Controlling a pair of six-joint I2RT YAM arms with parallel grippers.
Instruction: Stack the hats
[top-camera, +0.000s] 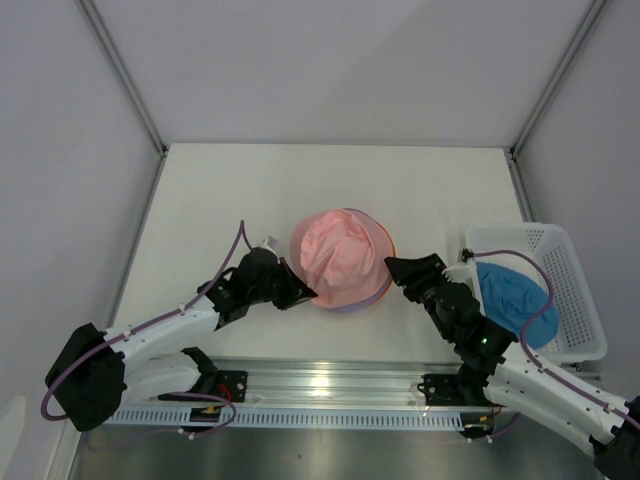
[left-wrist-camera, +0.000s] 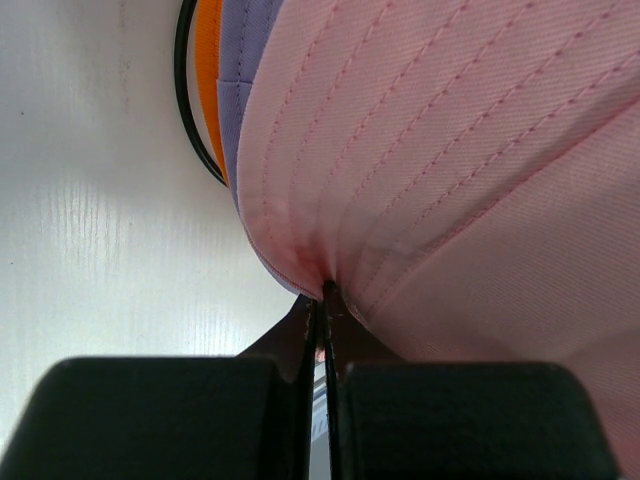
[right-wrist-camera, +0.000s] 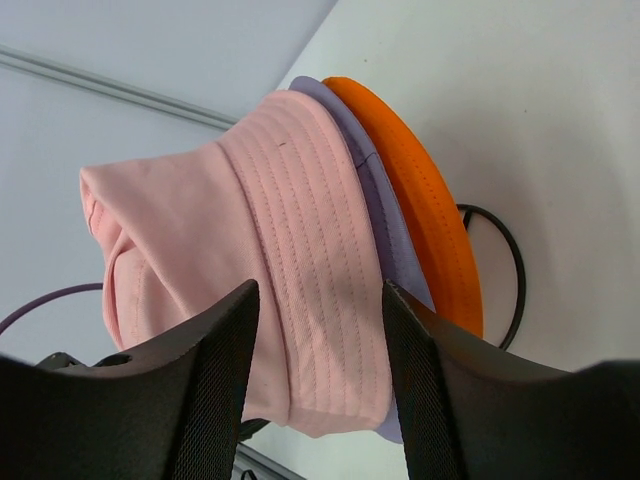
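The pink hat (top-camera: 340, 258) lies on top of the pale purple hat (right-wrist-camera: 385, 225) and the orange hat (right-wrist-camera: 425, 205) on the black wire stand (right-wrist-camera: 505, 270) in the middle of the table. My left gripper (top-camera: 308, 295) is shut on the pink hat's brim (left-wrist-camera: 330, 270) at its left edge. My right gripper (top-camera: 392, 268) is open just to the right of the stack, its fingers (right-wrist-camera: 200, 370) on either side of the pink brim without pinching it. The blue hat (top-camera: 515, 302) lies in the white basket (top-camera: 575, 290).
The white slotted basket stands at the right edge of the table. The aluminium rail (top-camera: 330, 385) with both arm bases runs along the near edge. The enclosure walls (top-camera: 330, 70) surround the white table (top-camera: 220, 200).
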